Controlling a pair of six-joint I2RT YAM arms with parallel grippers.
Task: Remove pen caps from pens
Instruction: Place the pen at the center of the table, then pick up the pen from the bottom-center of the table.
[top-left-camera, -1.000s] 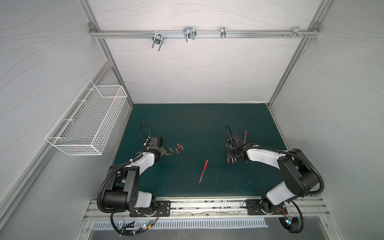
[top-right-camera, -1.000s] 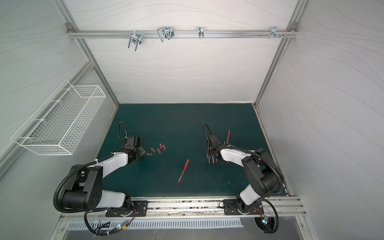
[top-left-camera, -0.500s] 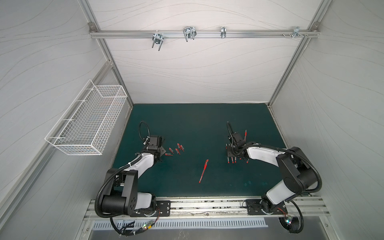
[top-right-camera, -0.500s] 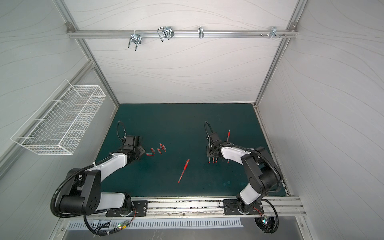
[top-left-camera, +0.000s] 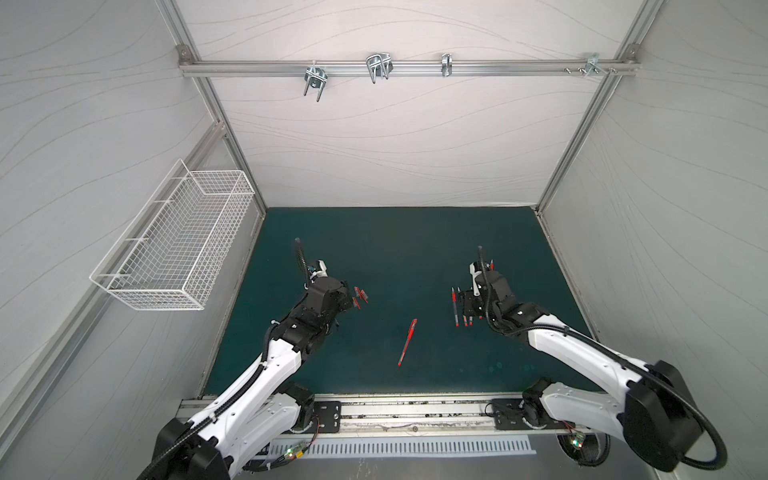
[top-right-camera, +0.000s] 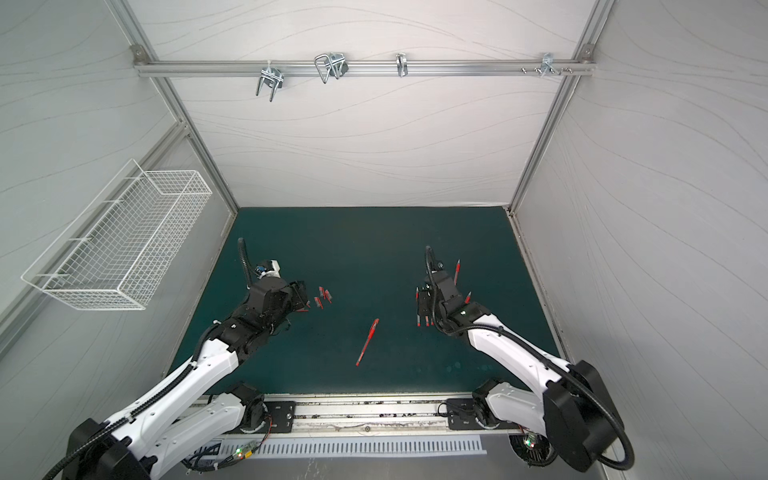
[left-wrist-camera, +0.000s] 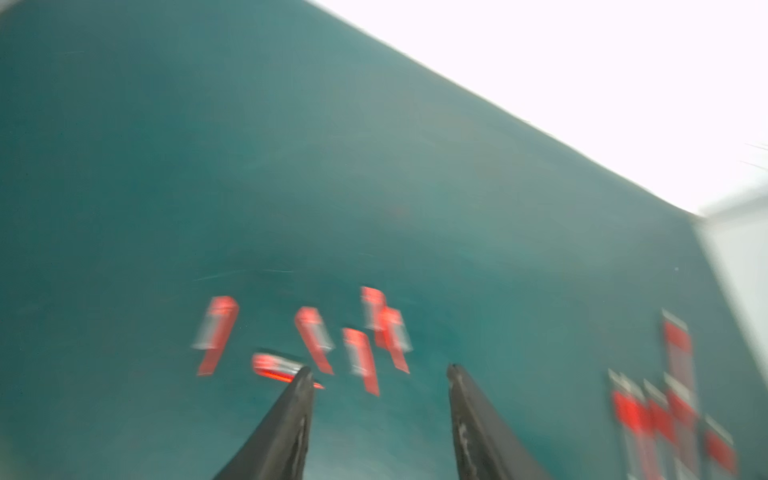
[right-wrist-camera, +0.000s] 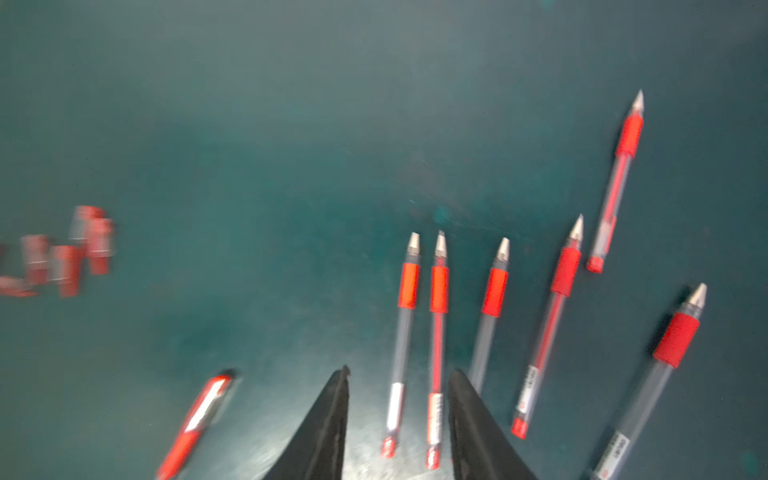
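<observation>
Pens (right-wrist-camera: 438, 291) lie roughly parallel, tips pointing away from right hand (right-wrist-camera: 399, 374).

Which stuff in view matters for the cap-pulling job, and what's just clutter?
Job:
- capped pen mid-mat, cap not yet off
- uncapped pens by the right gripper
- loose pen caps by the left gripper

Lying about:
- wire basket on the side wall
- metal hooks on the overhead rail
</observation>
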